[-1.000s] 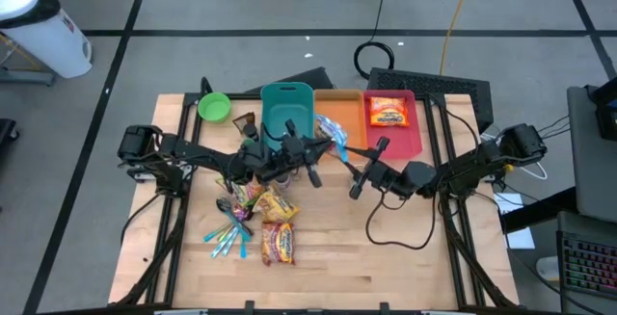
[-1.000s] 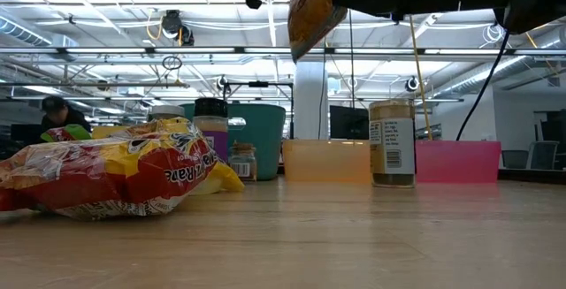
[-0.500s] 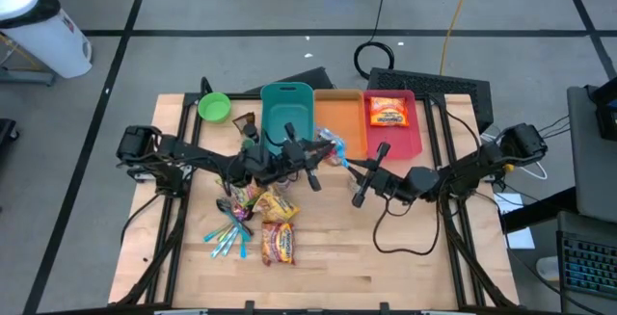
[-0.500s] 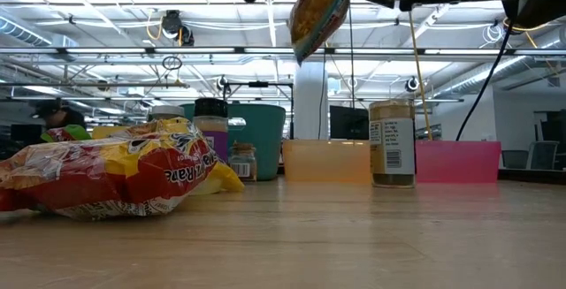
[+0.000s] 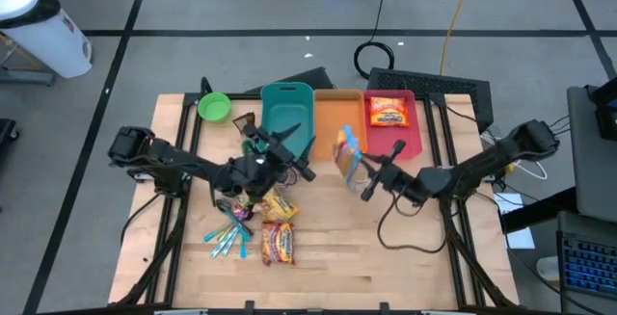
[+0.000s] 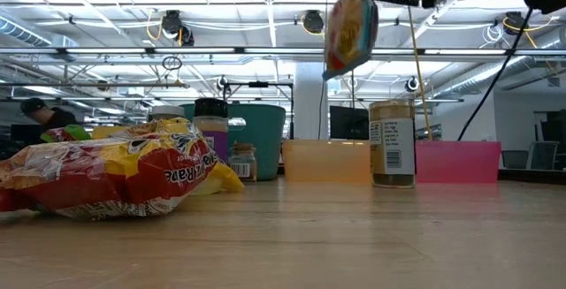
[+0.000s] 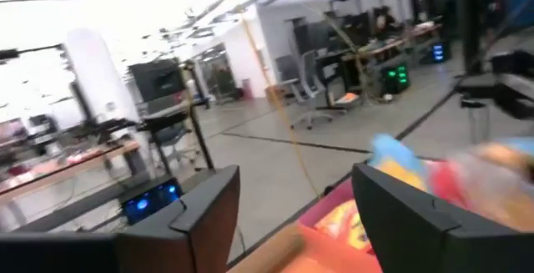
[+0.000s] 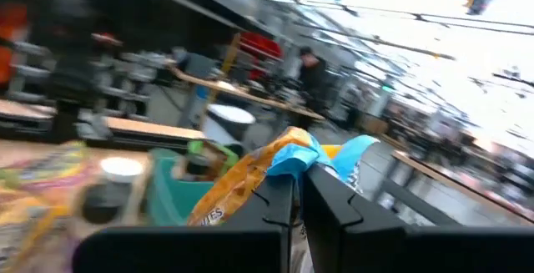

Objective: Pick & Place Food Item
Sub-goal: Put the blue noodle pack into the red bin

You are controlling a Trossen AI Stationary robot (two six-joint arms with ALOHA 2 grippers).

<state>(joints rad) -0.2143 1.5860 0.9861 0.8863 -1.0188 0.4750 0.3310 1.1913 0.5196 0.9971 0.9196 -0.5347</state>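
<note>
An orange-and-yellow snack bag [image 5: 349, 158] with a blue end hangs high above the table's middle, over the near edge of the orange tray [image 5: 335, 118]. My right gripper [image 5: 362, 168] is shut on it. The low view shows the bag [image 6: 351, 31] well above the tabletop. My left gripper [image 5: 297, 151] stands open just left of the bag, in front of the teal bin [image 5: 287, 113], with nothing between its fingers [image 7: 200, 219]. The bag [image 7: 455, 173] shows blurred beyond them. My right gripper pinches the bag's crumpled blue end [image 8: 310, 161] between its two fingers [image 8: 275, 202]. The fingers reach in from the table's right side. The bag [image 8: 242, 185] hangs below them, clear of the table and trays.
A red tray [image 5: 413, 134] holding a snack pack [image 5: 388, 112] sits right of the orange tray. A green bowl [image 5: 214, 106] is at the far left. Snack bags [image 5: 276, 228] and blue utensils [image 5: 229, 238] lie on the near left. A spice jar [image 6: 392, 143] stands by the trays.
My right gripper has shut on the bag's blue end. My left gripper has opened, let go and drawn back toward the table's left. The right gripper has carried the bag a little toward the table's right edge, still hanging clear.
</note>
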